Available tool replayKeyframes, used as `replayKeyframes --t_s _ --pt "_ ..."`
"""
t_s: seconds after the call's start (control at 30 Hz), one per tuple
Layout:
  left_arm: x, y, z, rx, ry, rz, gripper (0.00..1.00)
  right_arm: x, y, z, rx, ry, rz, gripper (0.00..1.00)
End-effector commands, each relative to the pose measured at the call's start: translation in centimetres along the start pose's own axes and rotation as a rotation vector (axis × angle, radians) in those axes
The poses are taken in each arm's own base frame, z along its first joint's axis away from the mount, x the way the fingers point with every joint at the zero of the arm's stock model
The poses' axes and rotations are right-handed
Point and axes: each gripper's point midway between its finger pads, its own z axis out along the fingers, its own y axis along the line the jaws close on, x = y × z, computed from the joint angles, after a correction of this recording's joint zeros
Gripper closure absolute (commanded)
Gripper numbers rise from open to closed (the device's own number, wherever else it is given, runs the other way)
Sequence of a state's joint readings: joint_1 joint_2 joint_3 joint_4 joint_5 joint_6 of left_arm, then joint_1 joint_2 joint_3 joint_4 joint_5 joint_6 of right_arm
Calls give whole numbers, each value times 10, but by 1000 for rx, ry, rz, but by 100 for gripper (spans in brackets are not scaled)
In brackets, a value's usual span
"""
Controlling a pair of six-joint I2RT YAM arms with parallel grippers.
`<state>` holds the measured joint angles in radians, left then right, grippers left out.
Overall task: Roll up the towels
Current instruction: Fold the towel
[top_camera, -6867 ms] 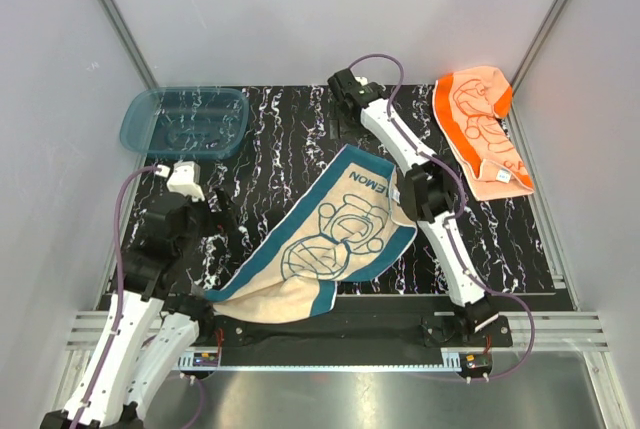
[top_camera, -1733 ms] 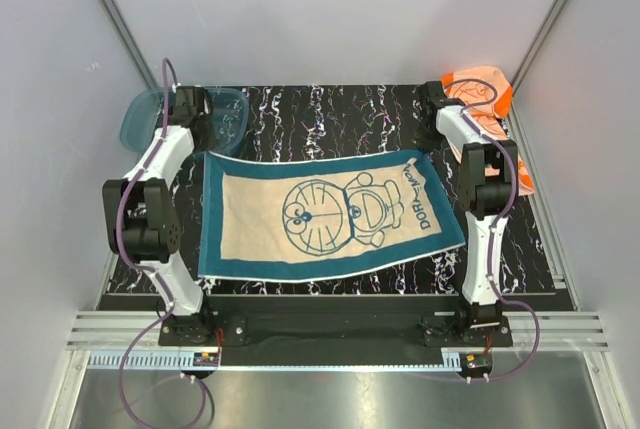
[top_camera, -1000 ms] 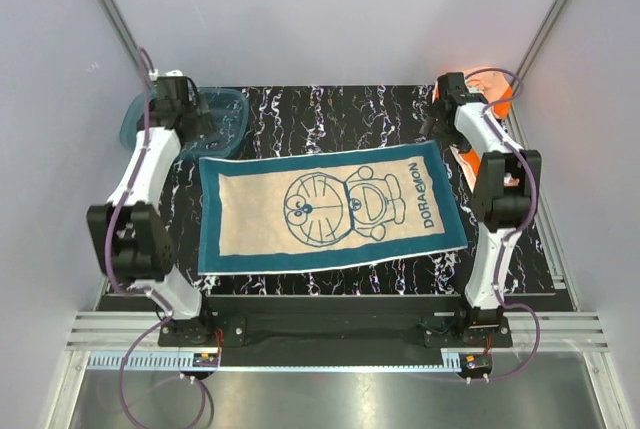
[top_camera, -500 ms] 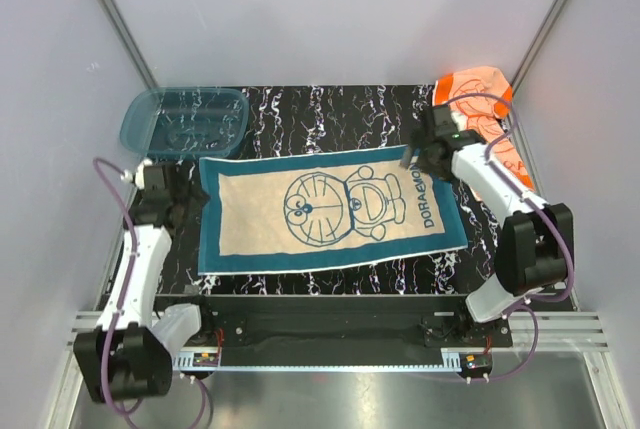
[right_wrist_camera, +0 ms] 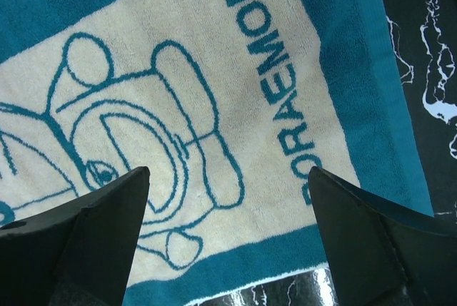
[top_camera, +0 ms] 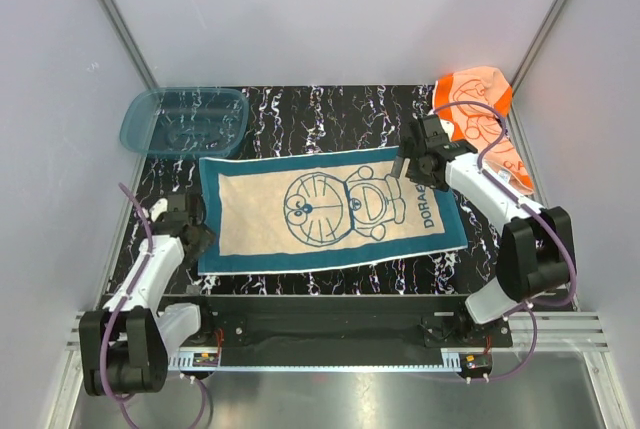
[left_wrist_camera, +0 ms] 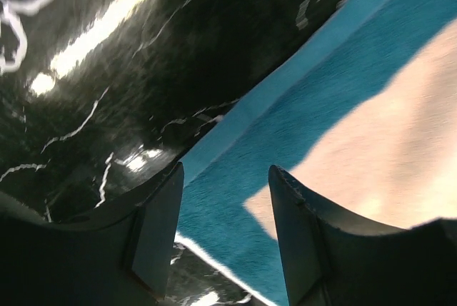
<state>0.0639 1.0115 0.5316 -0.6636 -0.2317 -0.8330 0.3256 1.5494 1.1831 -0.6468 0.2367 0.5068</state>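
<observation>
Left gripper (left_wrist_camera: 225, 177) gapes over the lower-left corner of the flat teal-bordered cream cartoon towel (top_camera: 330, 211), right gripper (right_wrist_camera: 228, 185) spread wide centre-right: they'd best pinch one short edge squarely.

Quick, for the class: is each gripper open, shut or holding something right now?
Left gripper: open, empty, over the left edge of the Doraemon towel.
Right gripper: open, empty, above that towel's lettered end.

left wrist: towel (left_wrist_camera: 343, 128) cut at right edge, table (left_wrist_camera: 107, 70) blurred | right wrist: drawing (right_wrist_camera: 143, 128) cut at left | top: lettering (top_camera: 425, 211) partly under right gripper (top_camera: 415, 163)
</observation>
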Motion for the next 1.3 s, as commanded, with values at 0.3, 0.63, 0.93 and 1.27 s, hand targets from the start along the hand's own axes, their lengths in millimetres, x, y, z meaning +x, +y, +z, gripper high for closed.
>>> replayKeyframes --t_s 0.3,0.63,0.93,1.27 --pt "37 21 -5 -100 -21 0 47 -3 -13 39 -7 18 48 0" --pt "33 25 -22 -152 -33 -23 47 -1 -15 40 -7 25 49 0" --pt "56 25 -19 -172 -16 -2 50 3 -15 48 0 49 45 0" --pt "52 21 -6 -197 -43 49 71 9 -18 56 4 69 47 0"
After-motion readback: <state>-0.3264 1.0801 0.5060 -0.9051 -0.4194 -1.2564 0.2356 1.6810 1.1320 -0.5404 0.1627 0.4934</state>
